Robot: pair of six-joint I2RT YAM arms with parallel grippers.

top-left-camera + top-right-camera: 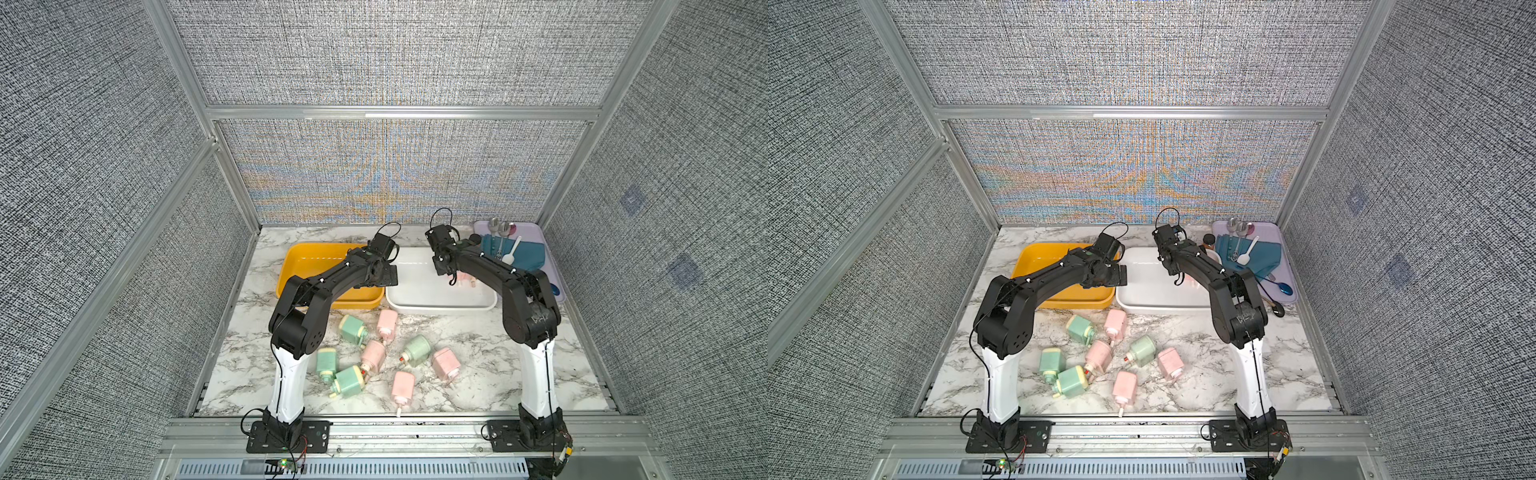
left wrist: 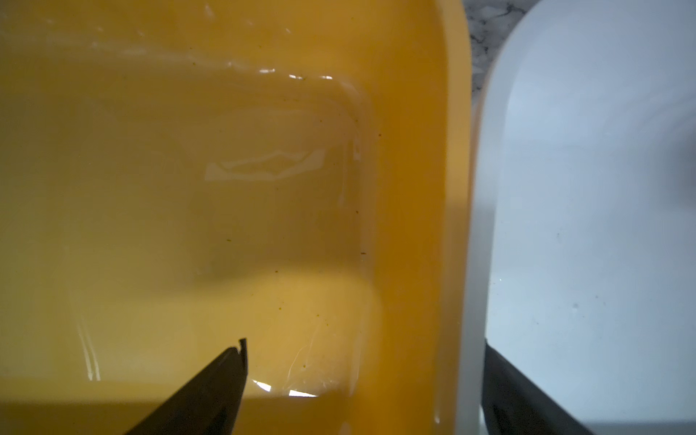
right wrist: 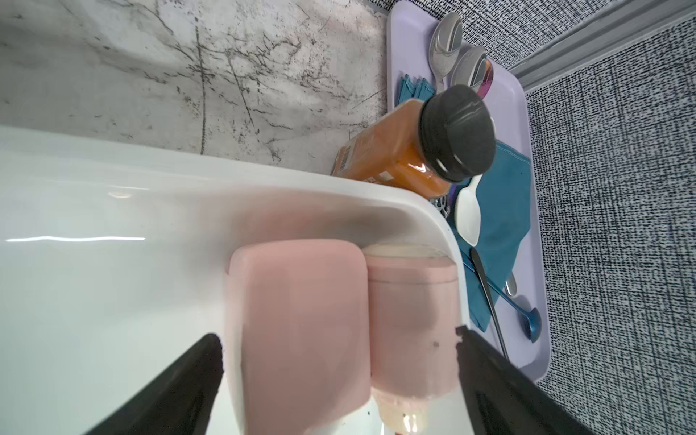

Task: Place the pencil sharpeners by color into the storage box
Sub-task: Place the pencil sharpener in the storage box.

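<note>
— What is lying on the lavender tray?
— A blue cloth is covering much of it. A white spoon is resting on top, and metal spoons are sitting at the tray's far end.
— And off it?
— An orange spice jar is standing just beside the tray.

Booth walled on three sides by grey woven-texture panels in aluminium framing; the back panel shows coloured moiré bands. Two darker square patches on one side wall. Tabletop white marble print, grey veins, seen ahead of the fingers of the right gripper. Aluminium rail along the table's front edge. Light bright, even.
</note>
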